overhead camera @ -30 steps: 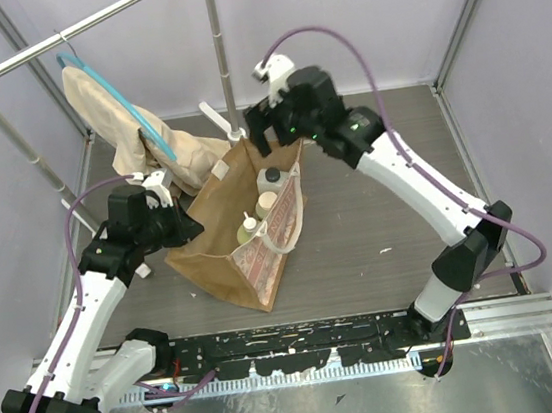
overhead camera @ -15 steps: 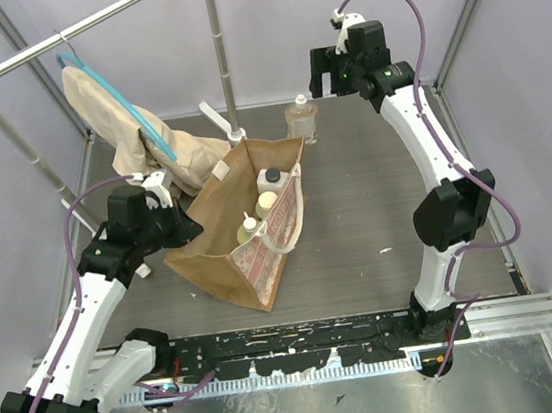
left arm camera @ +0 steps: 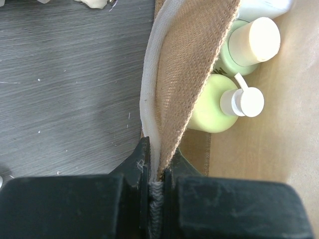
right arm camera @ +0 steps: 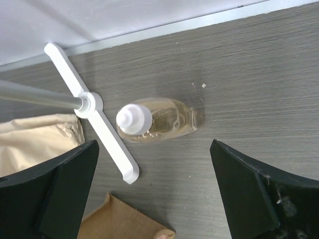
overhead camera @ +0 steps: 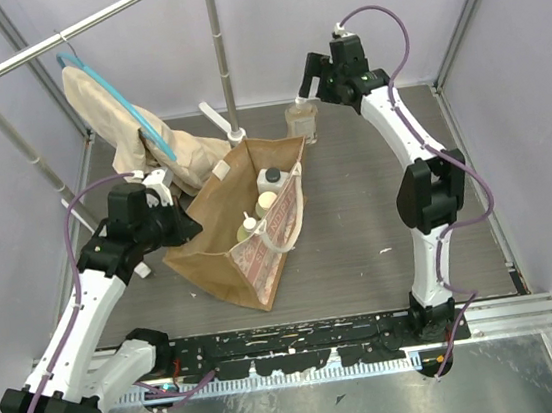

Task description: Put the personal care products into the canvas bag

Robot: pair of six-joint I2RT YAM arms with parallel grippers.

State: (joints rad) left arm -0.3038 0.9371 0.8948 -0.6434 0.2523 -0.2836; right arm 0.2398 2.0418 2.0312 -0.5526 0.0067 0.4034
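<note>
The tan canvas bag [overhead camera: 244, 236] stands open mid-table. Inside it are the white bottle with black cap [overhead camera: 271, 179] and two yellow-green bottles [overhead camera: 266, 205] [overhead camera: 248, 228], which also show in the left wrist view [left arm camera: 249, 47] [left arm camera: 219, 102]. My left gripper [overhead camera: 186, 226] is shut on the bag's cream strap and rim [left arm camera: 159, 124], holding it open. The clear amber bottle [overhead camera: 302, 119] stands upright on the table behind the bag, white cap up [right arm camera: 134, 119]. My right gripper [overhead camera: 325, 74] is open and empty, above and just right of the amber bottle.
A metal rack with a white bar-shaped foot [right arm camera: 94, 112] stands at the back, next to the amber bottle. A beige garment on a blue hanger [overhead camera: 124, 114] hangs at the back left and drapes onto the table.
My right arm has pulled back from over the bag, swung up to the right, then come down near the amber bottle. The left arm and bag have not moved.
</note>
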